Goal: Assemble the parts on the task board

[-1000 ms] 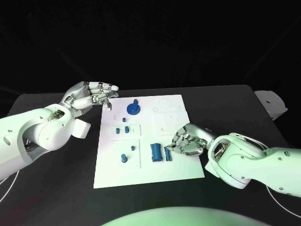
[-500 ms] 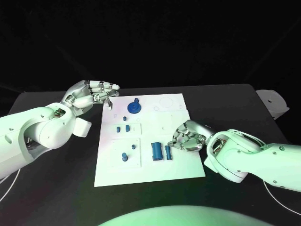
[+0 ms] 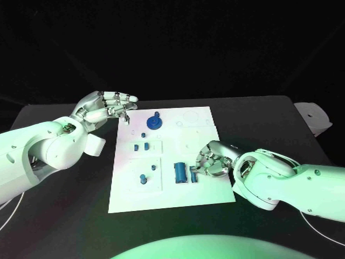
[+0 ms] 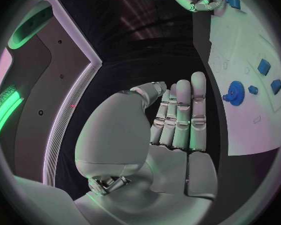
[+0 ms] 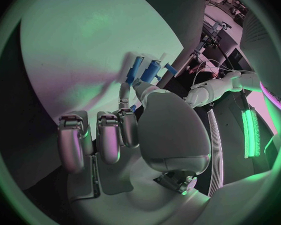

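The white task board (image 3: 195,197) lies mid-table. A blue gear (image 3: 153,124) stands near its far edge, two small blue parts (image 3: 140,147) sit left of centre, and a wide blue block (image 3: 179,172) lies beside a slim blue part (image 3: 193,174). My right hand (image 3: 213,159) hovers over the board's right side with its fingers curled down and their tips at the slim part (image 5: 137,69); whether it pinches anything is unclear. My left hand (image 3: 107,109) hangs over the board's far left corner. Its fingers (image 4: 181,115) lie straight, side by side, holding nothing.
A pale rounded object (image 3: 312,116) sits at the table's far right edge. More small blue pieces (image 3: 143,179) lie in the board's near left panel. Black table surface (image 3: 274,124) surrounds the board.
My right hand has lowered a little toward the slim blue part. The left hand and the parts have stayed in place.
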Robot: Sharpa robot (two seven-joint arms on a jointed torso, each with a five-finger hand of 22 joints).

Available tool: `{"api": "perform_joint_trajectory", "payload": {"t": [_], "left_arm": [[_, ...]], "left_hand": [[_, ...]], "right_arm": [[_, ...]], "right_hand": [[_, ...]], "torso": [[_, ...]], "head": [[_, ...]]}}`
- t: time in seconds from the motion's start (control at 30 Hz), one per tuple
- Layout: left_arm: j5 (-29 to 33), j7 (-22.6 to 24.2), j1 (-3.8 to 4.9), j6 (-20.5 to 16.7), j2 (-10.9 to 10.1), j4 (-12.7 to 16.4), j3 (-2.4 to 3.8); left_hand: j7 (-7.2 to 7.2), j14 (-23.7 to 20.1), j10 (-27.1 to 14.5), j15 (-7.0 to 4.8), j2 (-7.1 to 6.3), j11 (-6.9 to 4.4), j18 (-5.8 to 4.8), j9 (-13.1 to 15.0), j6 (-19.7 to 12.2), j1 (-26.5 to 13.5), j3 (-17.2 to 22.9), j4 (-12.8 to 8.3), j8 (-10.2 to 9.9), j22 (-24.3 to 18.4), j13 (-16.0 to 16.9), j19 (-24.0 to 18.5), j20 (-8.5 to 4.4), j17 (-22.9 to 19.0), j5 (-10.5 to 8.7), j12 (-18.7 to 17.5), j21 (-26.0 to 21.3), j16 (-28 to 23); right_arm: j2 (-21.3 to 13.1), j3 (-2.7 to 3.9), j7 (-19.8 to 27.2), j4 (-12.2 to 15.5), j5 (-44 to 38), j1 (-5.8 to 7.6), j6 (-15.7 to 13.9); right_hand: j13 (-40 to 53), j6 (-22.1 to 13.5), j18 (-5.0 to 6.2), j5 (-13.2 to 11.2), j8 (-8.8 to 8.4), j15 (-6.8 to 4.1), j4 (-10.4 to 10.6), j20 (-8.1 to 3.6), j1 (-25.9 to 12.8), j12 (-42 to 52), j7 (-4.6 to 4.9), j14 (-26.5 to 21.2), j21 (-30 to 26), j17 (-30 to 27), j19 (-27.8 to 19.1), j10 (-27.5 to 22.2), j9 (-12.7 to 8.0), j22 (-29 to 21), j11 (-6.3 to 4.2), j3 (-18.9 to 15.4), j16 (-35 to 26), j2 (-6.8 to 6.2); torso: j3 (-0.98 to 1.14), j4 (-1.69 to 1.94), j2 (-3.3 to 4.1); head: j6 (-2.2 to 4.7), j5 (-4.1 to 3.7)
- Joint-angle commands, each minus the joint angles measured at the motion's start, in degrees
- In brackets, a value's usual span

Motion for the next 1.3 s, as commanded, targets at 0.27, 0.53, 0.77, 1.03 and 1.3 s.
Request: {"api": "perform_joint_trajectory", "payload": {"t": [0.27,0.53,0.77,1.03,1.3], "left_arm": [[-0.07,0.35,0.03,0.92,0.01,0.17,0.03],[-0.07,0.34,0.03,0.92,-0.04,0.17,0.03],[-0.07,0.40,0.03,0.88,-0.05,0.13,0.03],[-0.01,1.26,0.04,3.12,-0.06,-0.59,-0.12],[2.07,3.12,0.01,1.29,1.45,-3.52,-0.87]], "left_hand": [[0.10,-0.22,-0.31,0.07,0.40,-0.05,0.33,-0.09,-0.33,-0.01,0.26,-0.10,0.31,0.06,-0.09,-0.35,-0.09,-0.06,0.11,0.30,0.27,0.28],[0.10,-0.23,-0.43,0.08,0.43,-0.05,0.35,-0.15,-0.36,-0.21,0.35,-0.09,0.37,0.16,-0.15,-0.47,-0.05,-0.16,0.12,0.49,0.35,0.34],[0.10,-0.23,-0.43,0.08,0.43,-0.05,0.35,-0.15,-0.36,-0.21,0.35,-0.09,0.37,0.16,-0.15,-0.47,-0.05,-0.16,0.12,0.49,0.35,0.34],[0.10,-0.39,-0.72,0.16,0.19,0.01,0.33,-0.24,-0.57,-0.65,0.27,0.02,0.34,0.20,-0.25,-0.66,0.01,-0.27,0.10,0.57,0.33,0.34],[0.16,-2.21,-1.52,0.53,-0.15,0.19,0.32,-0.40,-0.95,-2.13,-0.03,0.82,0.51,-0.12,-0.53,-1.75,0.37,-0.78,-0.15,0.85,-0.49,-0.23]], "right_arm": [[0.68,-0.03,-3.98,-0.29,-5.04,-0.59,2.68],[0.59,-0.03,-3.88,0.06,-5.59,-0.72,0.82],[-0.50,-0.02,0.88,0.86,-3.15,-0.76,-3.03],[-1.50,0.05,24.27,-0.89,17.74,0.93,-4.86],[1.56,0.13,37.88,-9.68,41.08,4.70,-5.14]], "right_hand": [[11.43,0.13,-0.39,-0.56,0.56,-0.44,-0.97,-0.25,1.71,0.65,-0.48,5.87,0.26,14.64,5.99,3.24,-0.20,15.06,-0.64,0.14,0.22,-0.40],[11.51,0.28,-0.39,-0.37,0.63,-0.45,-0.73,-0.27,1.53,0.84,-0.44,5.88,0.26,14.66,5.99,3.31,-0.26,15.06,-0.63,0.18,0.23,-0.15],[11.51,0.34,-0.39,-0.21,0.69,-0.45,-0.24,-0.29,0.99,0.84,-0.41,5.86,0.26,14.55,5.99,3.33,-0.34,15.06,-0.61,0.02,0.19,-0.09],[7.84,-4.63,0.32,1.98,-2.03,1.05,0.46,0.75,1.48,-8.32,1.90,5.00,-3.09,11.11,4.77,-0.60,-1.78,14.05,1.29,-0.17,-1.52,-0.46],[-3.93,-8.11,4.65,5.91,-3.65,2.75,-1.12,2.60,6.68,-32.15,3.90,0.44,-26.01,-1.97,-3.69,-12.43,-2.39,6.30,3.13,1.15,-10.49,1.20]], "torso": [[-0.04,-0.01,0.00],[-0.02,-0.02,-0.02],[-0.02,-0.01,-0.08],[-0.34,-0.20,-0.52],[-1.45,-0.04,-2.29]], "head": [[-0.10,-0.05],[-0.09,-0.07],[0.11,0.00],[1.49,0.12],[4.99,0.16]]}}
